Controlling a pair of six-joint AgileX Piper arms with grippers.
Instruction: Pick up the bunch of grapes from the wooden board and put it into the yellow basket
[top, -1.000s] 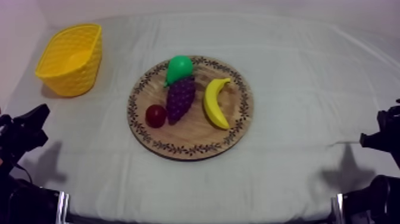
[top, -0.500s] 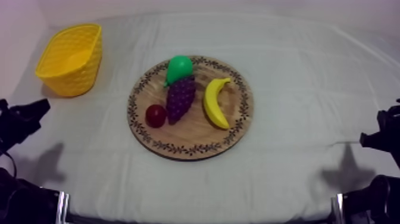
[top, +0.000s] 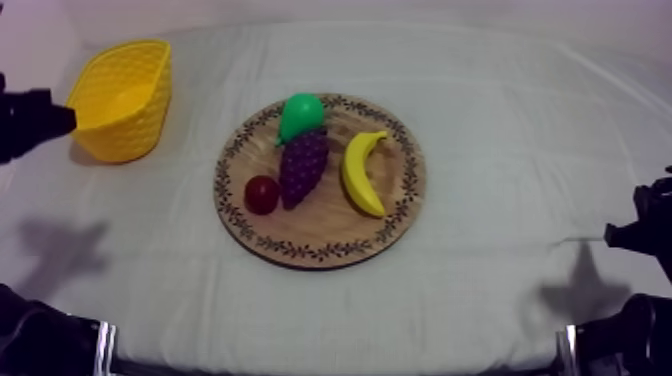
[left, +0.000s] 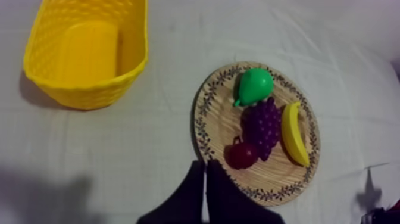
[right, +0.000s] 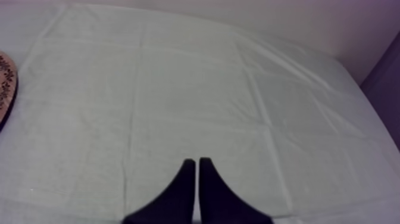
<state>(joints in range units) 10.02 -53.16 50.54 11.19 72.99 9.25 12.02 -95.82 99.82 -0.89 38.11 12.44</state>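
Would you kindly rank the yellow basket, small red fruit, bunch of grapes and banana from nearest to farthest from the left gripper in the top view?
From the left gripper:
1. yellow basket, right beside it, far left.
2. small red fruit, left part of the wooden board.
3. bunch of grapes, middle of the board.
4. banana, right part of the board.
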